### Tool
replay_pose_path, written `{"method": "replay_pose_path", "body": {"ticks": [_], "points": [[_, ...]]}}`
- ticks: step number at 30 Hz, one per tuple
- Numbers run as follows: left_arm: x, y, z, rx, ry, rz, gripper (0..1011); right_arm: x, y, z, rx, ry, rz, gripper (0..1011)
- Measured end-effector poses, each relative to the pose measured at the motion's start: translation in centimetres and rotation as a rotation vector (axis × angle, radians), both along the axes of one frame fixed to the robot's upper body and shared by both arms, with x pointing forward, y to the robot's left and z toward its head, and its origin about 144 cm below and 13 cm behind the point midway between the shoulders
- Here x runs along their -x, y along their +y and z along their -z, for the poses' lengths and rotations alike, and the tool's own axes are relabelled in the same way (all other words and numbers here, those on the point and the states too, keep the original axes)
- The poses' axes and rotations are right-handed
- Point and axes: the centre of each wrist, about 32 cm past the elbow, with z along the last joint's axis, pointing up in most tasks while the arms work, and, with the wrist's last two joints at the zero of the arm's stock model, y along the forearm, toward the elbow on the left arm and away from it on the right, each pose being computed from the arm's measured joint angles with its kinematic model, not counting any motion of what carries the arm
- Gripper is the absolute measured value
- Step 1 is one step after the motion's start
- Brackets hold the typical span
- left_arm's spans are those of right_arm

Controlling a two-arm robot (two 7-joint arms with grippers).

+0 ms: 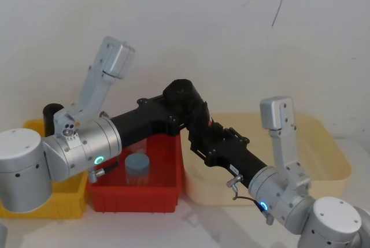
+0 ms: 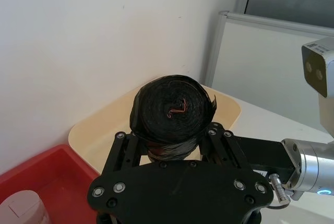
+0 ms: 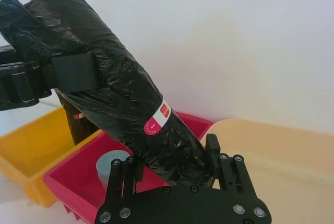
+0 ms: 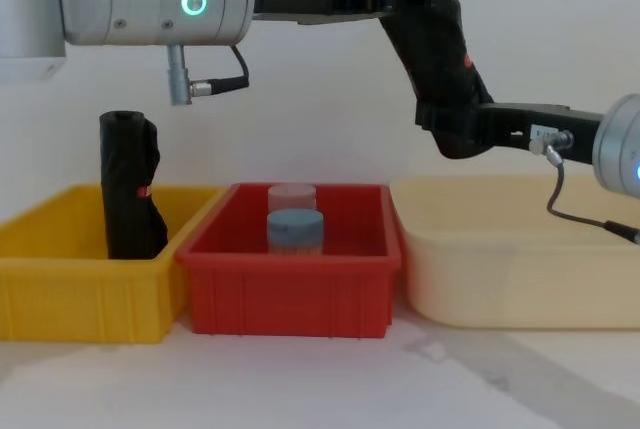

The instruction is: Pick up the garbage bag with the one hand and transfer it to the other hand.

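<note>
Head view: garbage bag (image 1: 188,95) held in the air above the red bin's (image 1: 133,199) right rim, gripped at both ends.
Yellow bin (image 4: 90,289), just beside the red bin's left wall, holds an upright black roll (image 4: 130,189). Left gripper (image 1: 178,104), on the arm with a green ring light, reaches in above the red bin and pinches the bag's upper part, one pad (image 3: 75,72) pressed into the plastic. Inside the red bin stand a blue-lidded jar (image 4: 295,227) and a paler jar (image 4: 292,194) behind it. The bag hangs clear of the red bin, tilted with its top leaning left, and has a red-and-white label (image 3: 156,121) at mid-length. Right gripper (image 1: 199,138), on the arm with a blue ring light, comes from the red bin's right and is clamped on the bag's lower end, fingers (image 3: 211,151) against both sides. Cream tub (image 4: 520,279) sits just beside the red bin's right wall.
</note>
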Motion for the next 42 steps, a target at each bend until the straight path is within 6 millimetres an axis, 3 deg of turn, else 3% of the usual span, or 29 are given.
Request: {"method": "replay_pose_path", "body": {"ticks": [42], "points": [[-0.2, -0.5, -1.8, -0.053, 0.11, -0.03, 496, 1.3, -0.6, -0.5, 0.065, -0.014, -0.156, 690]]}}
